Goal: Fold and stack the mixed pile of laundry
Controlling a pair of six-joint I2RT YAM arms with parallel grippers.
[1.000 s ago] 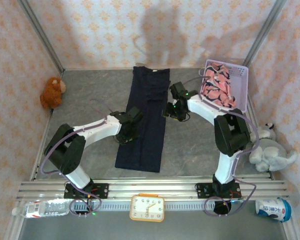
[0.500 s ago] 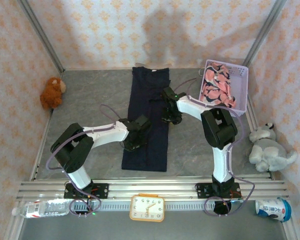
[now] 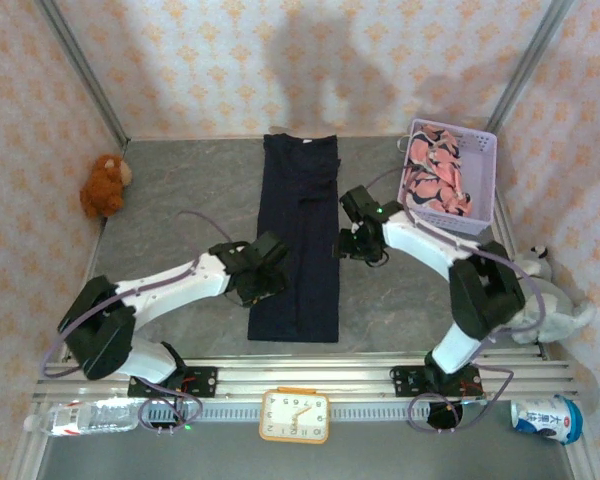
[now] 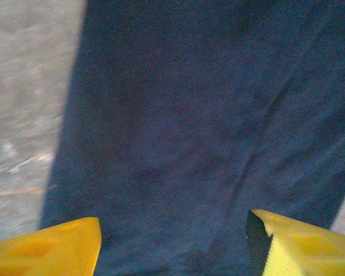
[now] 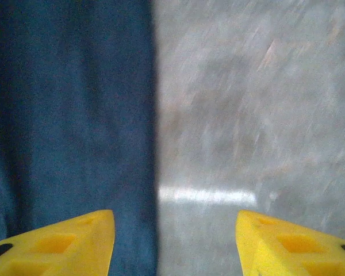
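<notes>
Laundry lies in two places. The large navy garment (image 3: pixel 298 240) is spread flat as a long, narrow strip down the middle of the overhead frame. It runs from the back wall towards the lower centre on the grey surface (image 3: pixel 170 200), with straight edges and a lightly creased face. The smaller pink garment (image 3: pixel 435 178), printed in navy and white, is bunched inside the lavender basket (image 3: pixel 483 160) at the upper right, well apart from the navy strip.

The left jaws stand spread over the lower left part of the navy garment. In the left wrist view the yellow fingers (image 4: pixel 52 247) sit in the bottom corners with only dark cloth between them and nothing pinched. The right jaws, also spread and holding nothing, sit at the strip's right edge near mid-frame. In the right wrist view one yellow finger (image 5: pixel 63 244) is over navy cloth and the other over bare surface, with the cloth's edge running up the frame between them. Whether either pair touches the cloth cannot be told.

A brown plush toy (image 3: pixel 105 185) leans against the left wall. A grey plush toy (image 3: pixel 560 312) sits at the right edge, partly behind the right arm. Along the bottom are a plastic bottle (image 3: pixel 85 416) at lower left, an orange-framed clock (image 3: pixel 294 415) at centre and a blue-and-white container (image 3: pixel 546 417) at lower right.
</notes>
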